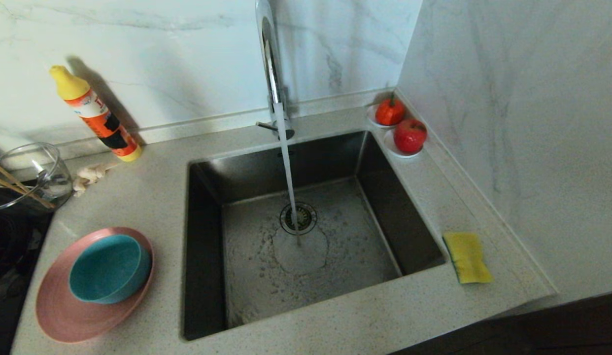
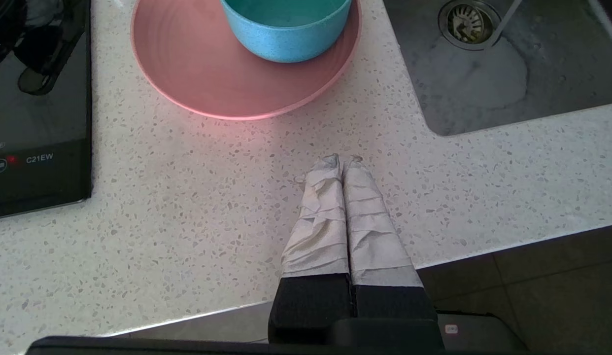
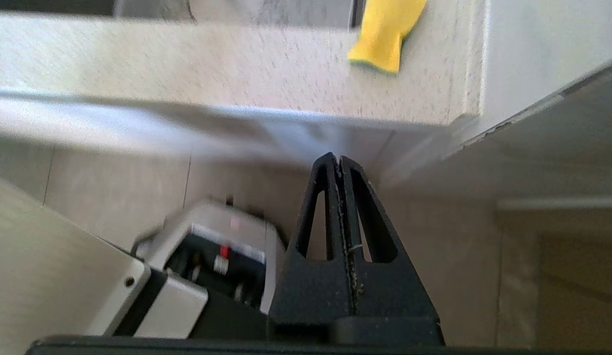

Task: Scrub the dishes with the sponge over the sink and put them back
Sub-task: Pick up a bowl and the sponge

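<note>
Nearest the robot, the left gripper (image 2: 342, 160) hung over the front strip of the speckled pale stone counter (image 2: 187, 207), its two tape-wrapped fingers (image 2: 321, 217) pressed together and holding nothing. The right gripper (image 3: 339, 159) sat lower, below the counter's front edge, its black fingers (image 3: 370, 217) also closed together and empty. Neither gripper showed in the head view.

Just past the left gripper, the wide round matte pink plate (image 1: 64, 310) lay on the counter left of the sink, with the smaller, deeper teal bowl (image 1: 109, 266) standing inside it towards its far side. A black glass cooktop (image 2: 35, 123) bordered the counter on the far left.

The large square dark steel sink (image 1: 207, 236) filled the middle; a stream of water (image 1: 289, 182) ran from the tall chrome tap (image 1: 271, 74) and fell beside the round metal drain strainer (image 1: 298, 218). The rectangular yellow foam sponge (image 1: 467, 257) lay flat on the counter just right of the sink's near right corner.

Farther back on the left, thin wooden sticks (image 1: 13, 186) leaned in a clear glass jug (image 1: 35, 172). An orange bottle with a yellow cap (image 1: 96, 116) leaned on the marble wall. At the far right corner, two small white saucers (image 1: 402, 153) carried red fruit (image 1: 410, 135).
</note>
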